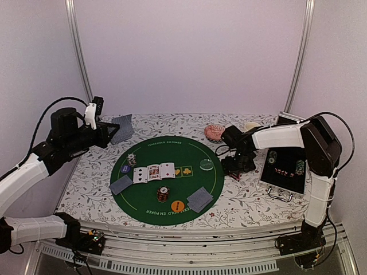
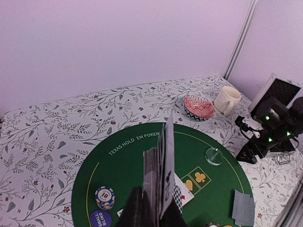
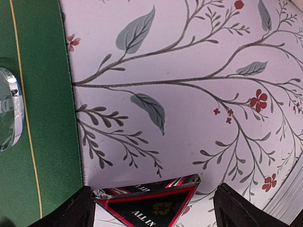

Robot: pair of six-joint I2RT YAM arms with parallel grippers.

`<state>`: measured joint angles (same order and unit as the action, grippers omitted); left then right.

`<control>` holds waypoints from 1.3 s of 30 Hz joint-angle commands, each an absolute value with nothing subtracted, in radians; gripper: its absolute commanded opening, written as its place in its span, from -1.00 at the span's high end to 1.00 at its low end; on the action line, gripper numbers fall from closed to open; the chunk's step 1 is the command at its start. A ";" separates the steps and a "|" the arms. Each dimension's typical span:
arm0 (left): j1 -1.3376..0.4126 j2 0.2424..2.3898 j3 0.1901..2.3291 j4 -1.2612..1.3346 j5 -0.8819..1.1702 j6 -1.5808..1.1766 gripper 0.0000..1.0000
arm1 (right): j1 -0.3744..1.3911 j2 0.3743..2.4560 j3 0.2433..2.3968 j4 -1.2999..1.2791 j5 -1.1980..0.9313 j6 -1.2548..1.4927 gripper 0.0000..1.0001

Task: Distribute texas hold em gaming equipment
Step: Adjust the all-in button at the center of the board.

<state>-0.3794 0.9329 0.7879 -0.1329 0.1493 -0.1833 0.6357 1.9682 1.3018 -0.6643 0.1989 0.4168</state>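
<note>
My left gripper (image 1: 112,133) is shut on a deck of grey-blue-backed cards (image 2: 162,165) and holds it edge-up above the back left of the green mat (image 1: 143,197). On the mat lie face-up cards (image 1: 153,172), two face-down pairs (image 1: 121,184) (image 1: 199,199), chip stacks (image 1: 132,159) (image 1: 163,193), a blue button (image 1: 125,168), an orange button (image 1: 177,205) and a pale-green button (image 1: 206,165). My right gripper (image 1: 238,167) is open, low over the cloth right of the mat. The black-and-red triangular marker (image 3: 151,205) lies between its fingers (image 3: 71,213), touching the left one only.
An open black case (image 1: 284,166) with chips inside lies at the right. A pink-patterned bowl (image 1: 214,133) and a cream mug (image 1: 251,126) stand behind the mat. The mat's edge (image 3: 71,118) runs just left of the marker.
</note>
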 commanded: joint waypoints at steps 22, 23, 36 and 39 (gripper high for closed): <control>-0.367 0.926 0.776 -0.107 0.180 -0.170 1.00 | 0.594 1.816 1.168 -0.513 0.207 0.479 -0.98; -0.367 0.926 0.775 -0.107 0.181 -0.170 1.00 | 0.593 1.813 1.165 -0.516 0.224 0.486 -0.98; -0.367 0.925 0.775 -0.105 0.198 -0.175 1.00 | 0.594 1.790 1.093 -0.511 0.173 0.513 -0.97; -0.367 0.921 0.775 -0.106 0.197 -0.175 1.00 | 0.594 1.805 1.092 -0.489 0.150 0.517 -0.87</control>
<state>-0.3782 0.9325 0.7853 -0.1329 0.1818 -0.1833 0.5949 1.7947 1.1030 -0.5312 0.1909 0.4984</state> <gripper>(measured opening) 0.072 0.965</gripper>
